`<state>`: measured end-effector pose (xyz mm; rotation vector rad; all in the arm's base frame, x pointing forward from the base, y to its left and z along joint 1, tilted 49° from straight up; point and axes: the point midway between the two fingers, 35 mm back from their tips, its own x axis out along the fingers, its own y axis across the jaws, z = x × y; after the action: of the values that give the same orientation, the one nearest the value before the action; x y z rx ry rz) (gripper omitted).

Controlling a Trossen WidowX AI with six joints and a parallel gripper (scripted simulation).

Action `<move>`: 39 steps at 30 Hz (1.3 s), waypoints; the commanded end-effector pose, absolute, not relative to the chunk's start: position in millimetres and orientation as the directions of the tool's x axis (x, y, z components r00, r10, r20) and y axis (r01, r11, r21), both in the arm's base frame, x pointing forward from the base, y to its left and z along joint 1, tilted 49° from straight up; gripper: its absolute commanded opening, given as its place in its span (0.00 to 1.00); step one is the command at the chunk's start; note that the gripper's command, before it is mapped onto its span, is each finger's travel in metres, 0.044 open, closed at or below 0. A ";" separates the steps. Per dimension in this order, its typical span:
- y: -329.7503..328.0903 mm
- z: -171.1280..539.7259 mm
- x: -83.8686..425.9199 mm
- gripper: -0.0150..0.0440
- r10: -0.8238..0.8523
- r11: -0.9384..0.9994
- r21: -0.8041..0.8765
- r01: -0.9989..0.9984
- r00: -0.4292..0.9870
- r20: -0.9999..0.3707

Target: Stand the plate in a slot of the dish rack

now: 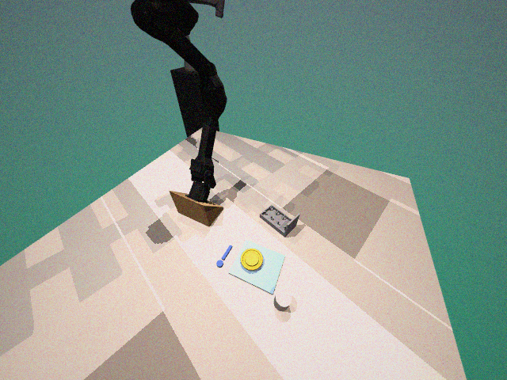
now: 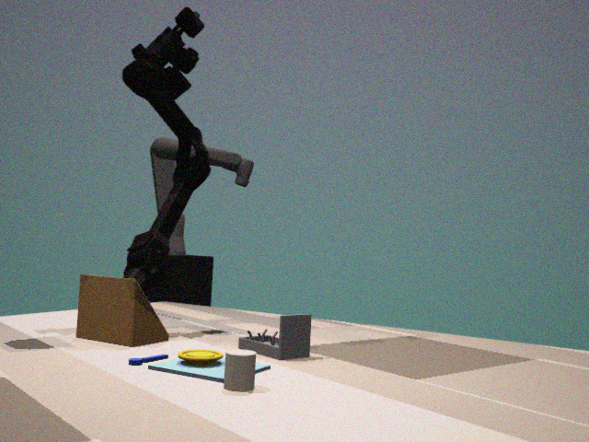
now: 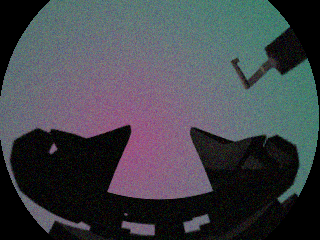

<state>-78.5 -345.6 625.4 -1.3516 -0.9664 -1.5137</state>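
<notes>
A yellow round plate [image 1: 251, 259] [image 2: 200, 354] lies flat on a thin light-blue mat [image 1: 268, 279] [image 2: 164, 366]. The grey dish rack [image 1: 295, 222] [image 2: 294, 336] stands behind and to the right of the mat, with small dark rails inside and a tall wall at one end. My gripper [image 2: 189, 41] [image 3: 160, 130] is raised high above the table, far from the plate and rack. Its fingers are wide apart with nothing between them. In the top view the gripper is out of the picture.
A brown wedge-shaped block [image 1: 192, 209] [image 2: 107, 308] stands by the arm's base. A blue spoon-like piece [image 1: 226, 252] [image 2: 155, 357] lies left of the mat. A grey cylinder [image 1: 280, 303] [image 2: 239, 373] stands by its front corner. A second, grey arm [image 2: 164, 190] stands behind mine.
</notes>
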 end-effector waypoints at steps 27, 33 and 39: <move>-517.7 512.6 47.0 0.93 -0.732 -0.020 -0.250 0.968 0.156 0.663; -542.7 469.4 86.1 0.93 -0.818 0.077 -0.321 0.944 0.244 0.521; -556.5 424.7 127.7 0.93 -0.862 0.187 -0.386 0.903 0.340 0.377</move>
<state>111.2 -550.2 446.9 -0.6335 -0.1455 -1.2831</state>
